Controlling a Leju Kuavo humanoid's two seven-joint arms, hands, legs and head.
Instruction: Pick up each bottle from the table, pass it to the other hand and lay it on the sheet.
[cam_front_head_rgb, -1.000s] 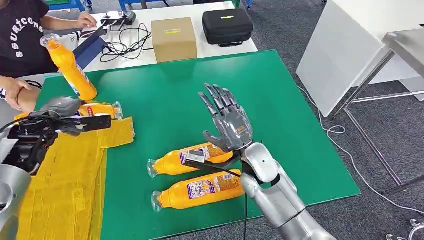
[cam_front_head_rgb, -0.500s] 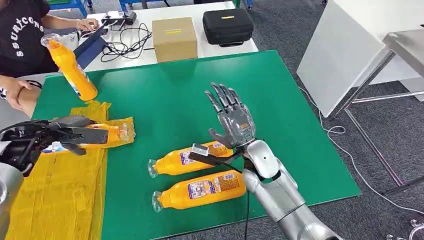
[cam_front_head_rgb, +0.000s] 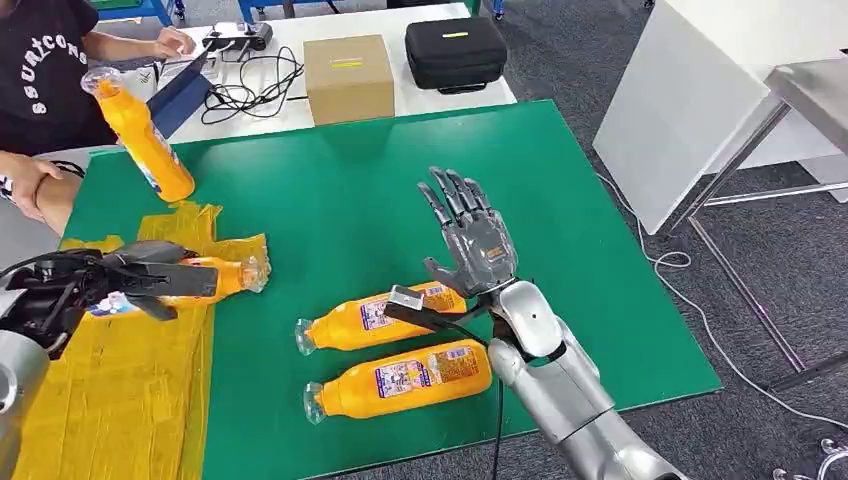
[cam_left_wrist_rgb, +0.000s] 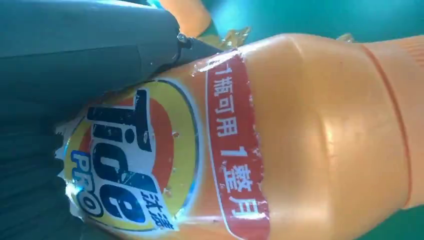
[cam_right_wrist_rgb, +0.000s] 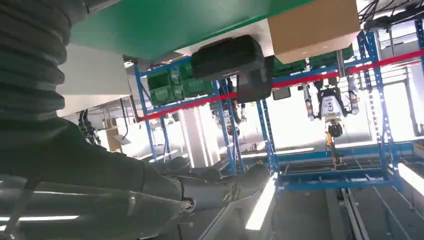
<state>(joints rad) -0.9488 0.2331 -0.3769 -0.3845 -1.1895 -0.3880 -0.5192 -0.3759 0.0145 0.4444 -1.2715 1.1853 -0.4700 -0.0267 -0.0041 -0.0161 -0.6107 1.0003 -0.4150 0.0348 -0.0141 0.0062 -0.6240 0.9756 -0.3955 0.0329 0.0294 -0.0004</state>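
My left hand (cam_front_head_rgb: 130, 275) grips an orange detergent bottle (cam_front_head_rgb: 205, 278) around its labelled body, the bottle lying flat and low over the yellow sheet (cam_front_head_rgb: 110, 390), cap end pointing toward the green table mat (cam_front_head_rgb: 330, 190). In the left wrist view the label and orange shoulder of that bottle (cam_left_wrist_rgb: 280, 140) press right up against my palm; whether it already rests on the sheet I cannot tell. By my reading this is the laying-down step: the next move calls for settling the bottle fully onto the sheet and spreading the fingers without rolling it off the yellow edge, which lies just beside the cap.

My right hand (cam_front_head_rgb: 468, 235) is raised above the mat, fingers spread and upright, holding nothing. Just below it lie two more bottles on their sides, the nearer bottle (cam_front_head_rgb: 400, 380) and the farther bottle (cam_front_head_rgb: 375, 315), side by side, caps pointing toward the sheet. Either is, I judge, the next pick for the right hand.

An upright bottle (cam_front_head_rgb: 145, 135) stands tilted at the mat's far left corner, close to a person's arm (cam_front_head_rgb: 35, 185). Beyond the mat sit a cardboard box (cam_front_head_rgb: 347, 77) and a black case (cam_front_head_rgb: 455, 50).
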